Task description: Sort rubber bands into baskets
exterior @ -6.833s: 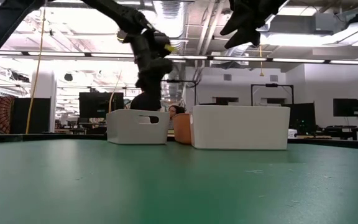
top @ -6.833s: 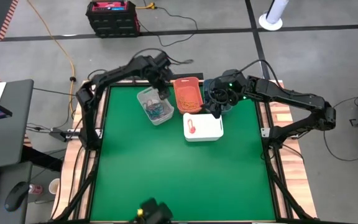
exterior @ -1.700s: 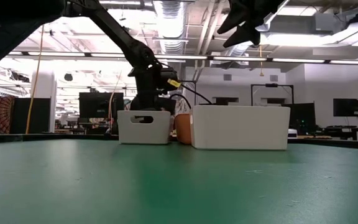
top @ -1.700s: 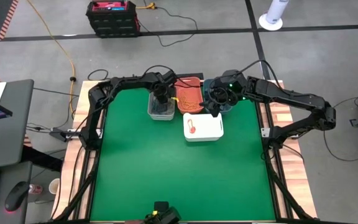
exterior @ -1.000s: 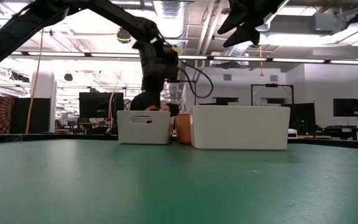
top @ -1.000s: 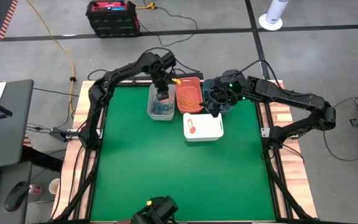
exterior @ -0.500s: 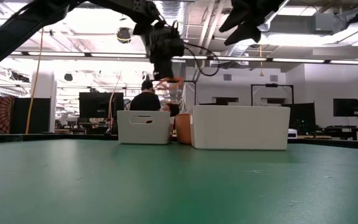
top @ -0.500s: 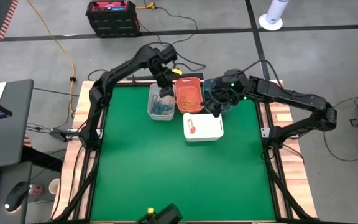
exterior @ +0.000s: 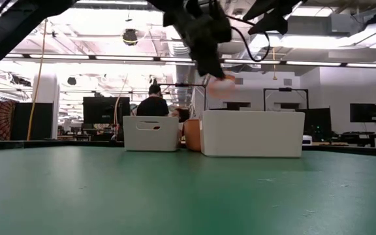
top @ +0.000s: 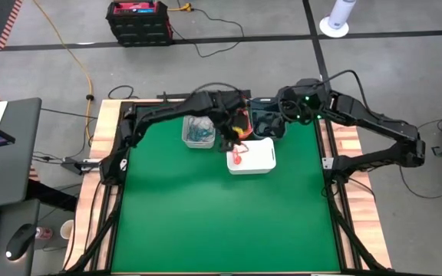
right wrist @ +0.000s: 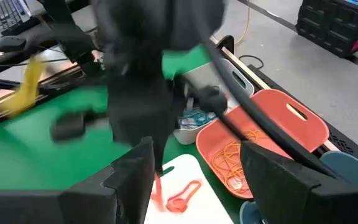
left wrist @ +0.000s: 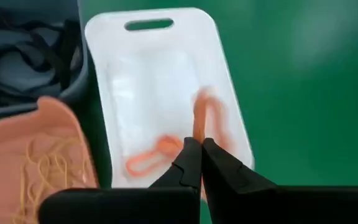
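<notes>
Left wrist view shows the left gripper [left wrist: 201,144] with its jaws pressed shut on a red rubber band [left wrist: 205,115] that hangs blurred from the tips, directly above the white basket [left wrist: 110,106]; a second red band [left wrist: 154,155] lies on that basket's floor; beside it the coral-orange basket [left wrist: 55,143] holds a tangle of yellow-orange bands [left wrist: 45,171], and the dark slate-blue basket [left wrist: 73,93] holds black bands [left wrist: 23,53].

From above, the left gripper [top: 235,142] sits over the white basket's [top: 261,161] far left corner; the light grey basket [top: 187,138] to the left carries teal-blue bands [top: 199,132]; the four baskets cluster near the far edge of the green counter [top: 221,222], which lies open toward the near side.

The right gripper [top: 279,126] hovers over the dark slate-blue basket [top: 261,120] with its jaws spread apart and nothing between them; in the right wrist view its fingers [right wrist: 135,180] frame the white basket's red band [right wrist: 182,196] and the coral-orange basket [right wrist: 272,124].

The low view shows the held band [exterior: 219,85] well above the white basket's rim [exterior: 253,113].
</notes>
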Robot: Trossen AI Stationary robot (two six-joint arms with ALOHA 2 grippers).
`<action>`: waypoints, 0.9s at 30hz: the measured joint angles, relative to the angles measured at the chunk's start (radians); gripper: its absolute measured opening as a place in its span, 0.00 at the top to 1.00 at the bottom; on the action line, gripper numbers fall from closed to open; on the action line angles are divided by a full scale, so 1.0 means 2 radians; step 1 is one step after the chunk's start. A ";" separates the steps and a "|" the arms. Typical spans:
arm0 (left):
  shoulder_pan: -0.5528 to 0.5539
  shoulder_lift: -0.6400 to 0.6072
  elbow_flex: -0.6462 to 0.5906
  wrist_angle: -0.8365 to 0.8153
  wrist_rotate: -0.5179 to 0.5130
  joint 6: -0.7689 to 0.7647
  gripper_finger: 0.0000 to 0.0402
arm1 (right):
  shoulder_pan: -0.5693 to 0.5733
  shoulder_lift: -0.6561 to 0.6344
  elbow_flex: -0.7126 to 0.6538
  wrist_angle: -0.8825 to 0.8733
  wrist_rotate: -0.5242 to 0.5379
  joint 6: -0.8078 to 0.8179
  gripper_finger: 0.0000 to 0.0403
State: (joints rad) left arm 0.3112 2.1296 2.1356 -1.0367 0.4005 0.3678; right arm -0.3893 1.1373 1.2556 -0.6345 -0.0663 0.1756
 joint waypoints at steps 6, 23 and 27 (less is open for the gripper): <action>-0.025 0.000 -0.066 0.112 -0.060 -0.058 0.89 | 0.008 -0.002 0.000 -0.002 0.000 0.006 0.33; 0.073 -0.034 -0.086 -0.042 -0.114 -0.042 0.57 | 0.024 -0.002 0.000 -0.017 0.008 0.009 0.33; 0.121 -0.054 -0.127 -0.024 -0.111 -0.051 0.61 | 0.024 -0.002 0.000 -0.024 0.026 0.013 0.33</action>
State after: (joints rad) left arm 0.5528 2.0222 1.8822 -1.0847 0.1783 0.2657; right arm -0.3408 1.1328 1.2556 -0.6823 -0.0139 0.2019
